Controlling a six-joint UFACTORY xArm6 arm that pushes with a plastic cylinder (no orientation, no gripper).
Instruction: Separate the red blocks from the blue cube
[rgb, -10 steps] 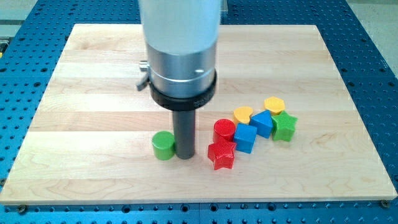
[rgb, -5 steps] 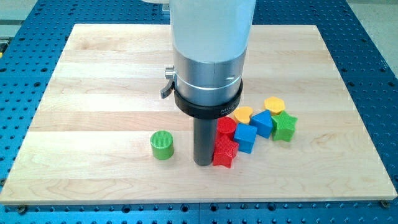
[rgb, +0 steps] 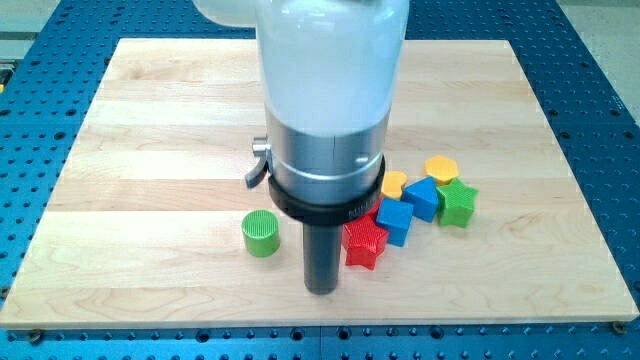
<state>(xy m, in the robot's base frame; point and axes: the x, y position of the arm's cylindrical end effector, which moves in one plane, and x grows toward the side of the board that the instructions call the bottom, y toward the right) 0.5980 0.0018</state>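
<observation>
My tip (rgb: 320, 290) rests on the board just left of and slightly below the red star block (rgb: 363, 243), close to it; contact cannot be told. The blue cube (rgb: 394, 221) sits right against the red star's upper right. A red cylinder is mostly hidden behind the arm, with only a sliver (rgb: 374, 208) showing above the star. A second blue block (rgb: 422, 198) lies to the upper right of the cube.
A green cylinder (rgb: 261, 233) stands left of my tip. A yellow block (rgb: 394, 183), a yellow hexagon (rgb: 441, 167) and a green star (rgb: 457, 203) cluster above and at the right of the blue blocks. The wooden board (rgb: 150, 120) lies on a blue perforated table.
My tip moved right from beside the green cylinder to the red star, then down toward the view's bottom. The red star shifted slightly; the arm now hides most of the red cylinder.
</observation>
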